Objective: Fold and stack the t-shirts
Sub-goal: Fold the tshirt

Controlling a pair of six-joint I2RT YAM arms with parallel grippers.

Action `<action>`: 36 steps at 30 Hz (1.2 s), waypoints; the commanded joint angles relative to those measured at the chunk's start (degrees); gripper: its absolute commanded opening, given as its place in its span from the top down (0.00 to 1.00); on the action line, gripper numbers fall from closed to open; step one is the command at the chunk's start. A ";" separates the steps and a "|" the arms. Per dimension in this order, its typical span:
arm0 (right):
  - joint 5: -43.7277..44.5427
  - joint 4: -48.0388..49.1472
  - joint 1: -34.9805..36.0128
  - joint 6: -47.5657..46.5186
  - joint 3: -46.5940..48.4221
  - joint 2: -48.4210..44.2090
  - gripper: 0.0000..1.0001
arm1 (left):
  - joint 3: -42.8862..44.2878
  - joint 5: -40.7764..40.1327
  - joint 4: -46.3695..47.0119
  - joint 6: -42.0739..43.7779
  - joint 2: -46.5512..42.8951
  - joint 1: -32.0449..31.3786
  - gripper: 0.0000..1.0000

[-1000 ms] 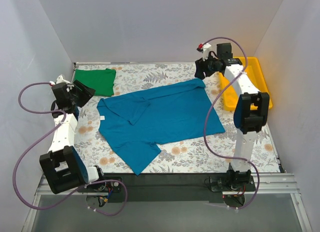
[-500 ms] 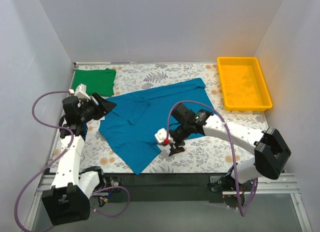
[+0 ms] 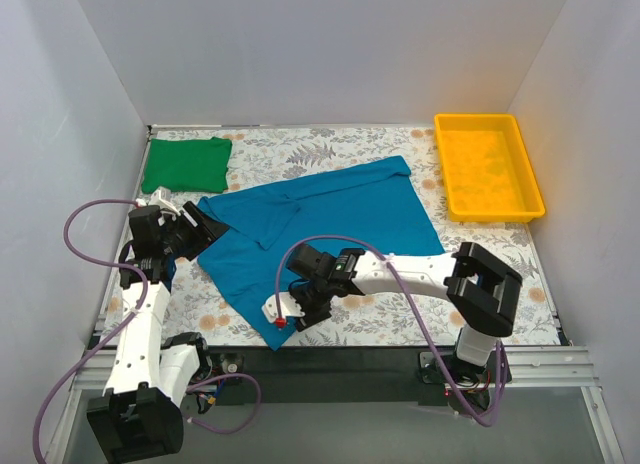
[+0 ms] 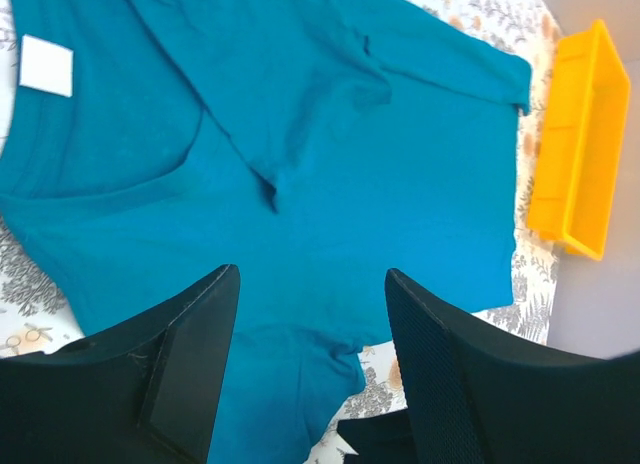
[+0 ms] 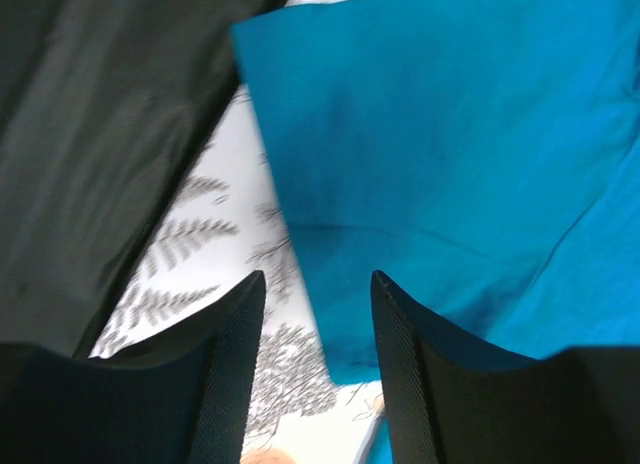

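Note:
The teal-blue t-shirt [image 3: 330, 219] lies spread on the floral table, one sleeve folded over its body and a white label at its collar [image 4: 46, 64]. The bright green t-shirt [image 3: 186, 163] lies folded at the back left corner. My left gripper [image 3: 205, 227] is open and empty, hovering at the teal shirt's left edge; it also shows in the left wrist view [image 4: 312, 324]. My right gripper [image 3: 290, 309] is open and empty, low over the shirt's near bottom corner; in the right wrist view [image 5: 318, 334] the teal hem edge [image 5: 330, 284] lies between its fingers.
A yellow plastic tray [image 3: 520, 154] stands at the back right, also in the left wrist view [image 4: 580, 144]. White walls enclose the table on three sides. The black front rail [image 3: 350, 359] runs along the near edge.
My right arm has swung from the back right across to the shirt's near left corner. My left gripper has moved from the green shirt toward the teal shirt's left edge.

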 commanded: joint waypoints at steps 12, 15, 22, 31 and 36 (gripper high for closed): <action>5.88 3.33 4.87 4.63 6.41 7.01 0.52 | 5.03 -5.70 -6.07 -0.25 -1.00 -0.20 0.40; 6.50 3.24 6.46 4.28 6.32 7.80 0.52 | 5.99 -5.88 -6.86 -0.17 -0.92 -0.20 0.40; 9.49 3.24 7.69 4.63 7.55 10.70 0.52 | 8.98 -5.53 -8.53 0.10 -0.48 -0.20 0.40; 9.93 3.07 7.43 4.99 7.11 12.02 0.73 | 10.92 -5.62 -9.58 0.89 -0.39 -0.47 0.40; 9.05 2.80 6.90 5.60 7.64 11.76 0.85 | 9.69 -1.07 -8.01 0.45 -0.21 -0.64 0.40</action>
